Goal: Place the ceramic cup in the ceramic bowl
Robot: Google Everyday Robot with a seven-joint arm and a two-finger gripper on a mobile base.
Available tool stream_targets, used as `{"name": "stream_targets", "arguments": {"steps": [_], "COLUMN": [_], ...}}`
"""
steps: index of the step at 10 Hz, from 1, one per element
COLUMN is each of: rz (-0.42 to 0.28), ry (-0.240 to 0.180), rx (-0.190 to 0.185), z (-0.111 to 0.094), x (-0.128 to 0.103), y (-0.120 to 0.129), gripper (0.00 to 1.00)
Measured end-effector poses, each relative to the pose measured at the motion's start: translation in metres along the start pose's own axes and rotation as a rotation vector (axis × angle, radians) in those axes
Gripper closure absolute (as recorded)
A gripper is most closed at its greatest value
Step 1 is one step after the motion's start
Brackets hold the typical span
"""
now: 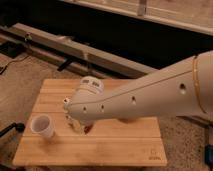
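The white ceramic cup [42, 126] stands upright on the left part of the wooden table [105, 149]. My large white arm [145, 97] reaches in from the right across the middle of the table. My gripper [76, 120] is at the arm's left end, low over the table, a short way right of the cup and apart from it. The orange ceramic bowl is hidden behind the arm.
A small white bottle-like object [66, 101] peeks out at the arm's left end. A dark brown item [89, 129] lies just under the arm. Metal rails [75, 47] and a dark wall run behind the table. Carpet surrounds it.
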Motion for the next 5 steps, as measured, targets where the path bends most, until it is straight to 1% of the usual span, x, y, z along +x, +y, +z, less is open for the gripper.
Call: {"name": "stream_targets", "arguments": {"steps": [1,2,3,5], "rz": [-0.011,-0.037,-0.051,-0.100], "ry": [0.015,0.028,0.031,0.029], "rx": [-0.009,-0.007,-0.002,0.005], "z": [0.004,0.012,0.017,0.023], "x": [-0.008,-0.016,-0.019,-0.018], "y": [0.010,0.022,0.031,0.064], "gripper": [0.20,0.20,0.20,0.20]}}
